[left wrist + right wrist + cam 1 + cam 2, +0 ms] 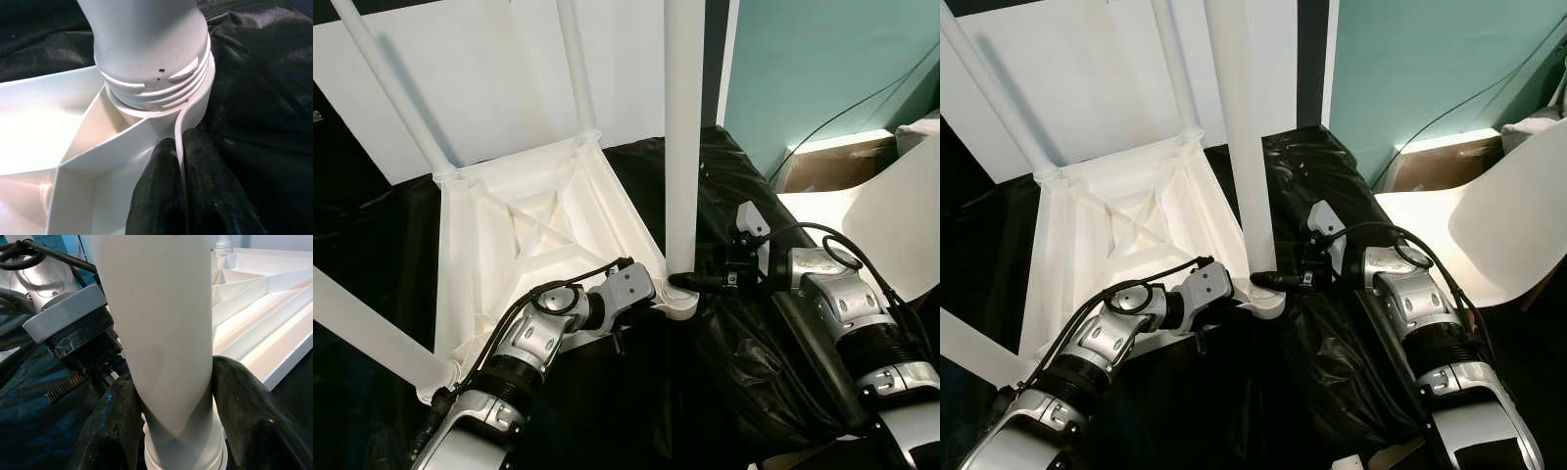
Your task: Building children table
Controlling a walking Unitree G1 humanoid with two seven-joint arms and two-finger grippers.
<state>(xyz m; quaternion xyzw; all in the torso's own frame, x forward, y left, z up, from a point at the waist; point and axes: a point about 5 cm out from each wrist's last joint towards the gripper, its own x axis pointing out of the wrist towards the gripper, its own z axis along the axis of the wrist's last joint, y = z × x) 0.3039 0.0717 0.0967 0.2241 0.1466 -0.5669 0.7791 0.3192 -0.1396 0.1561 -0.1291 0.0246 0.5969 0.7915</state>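
Note:
A white plastic table top lies upside down on black sheeting, ribbed underside up. Three white legs stand in its other corner sockets. A fourth white leg stands upright in the near right socket, its threads partly showing above the collar. My right gripper is shut on this leg just above the socket, fingers on both sides of the tube. My left gripper is shut on the table top's thin rim wall beside that socket.
Crumpled black plastic sheeting covers the work surface under the table top. A white chair seat and a brown cardboard box lie to the right by a teal wall. A black cable hangs down that wall.

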